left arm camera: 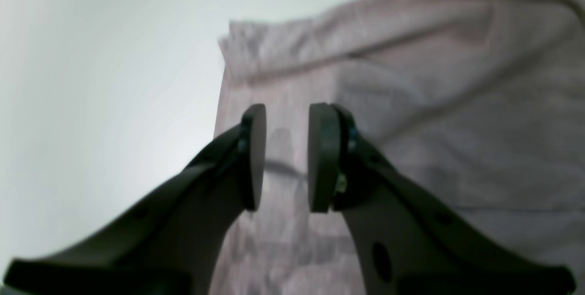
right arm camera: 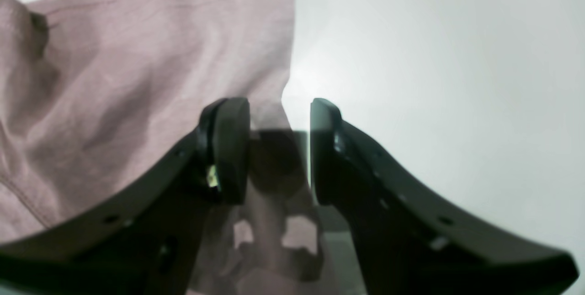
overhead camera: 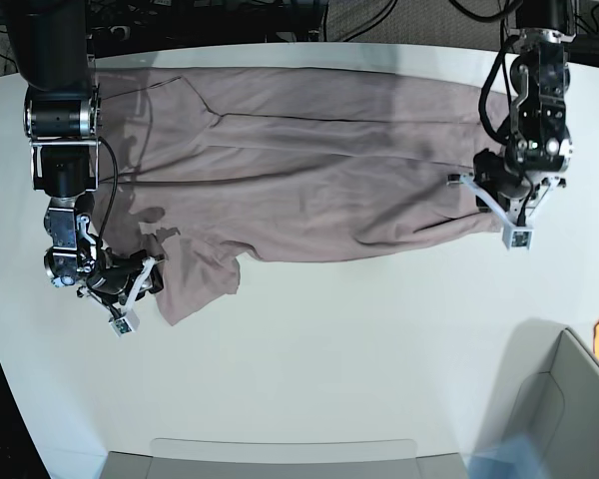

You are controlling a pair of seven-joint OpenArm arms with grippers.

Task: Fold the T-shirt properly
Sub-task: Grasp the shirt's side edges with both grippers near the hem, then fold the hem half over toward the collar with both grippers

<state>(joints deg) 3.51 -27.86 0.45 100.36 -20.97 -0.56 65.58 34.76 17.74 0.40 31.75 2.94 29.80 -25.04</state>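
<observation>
T-shirt (overhead camera: 309, 170): spread crumpled across the far half of the white surface (overhead camera: 359, 349).
Handling: judged thin, light, limp; best taken at edges or corners.
Left claw (left arm camera: 286, 158): parted over a hem edge; nothing held.
Right claw (right arm camera: 279, 151): parted astride the cloth's edge; nothing gripped.
Base view: alone shows the whole layout.

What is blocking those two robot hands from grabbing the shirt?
Nothing visible. The shirt lies spread on the white table with nothing on top of it. The left hand is open right over its edge, and the right hand is open at its corner.
</observation>
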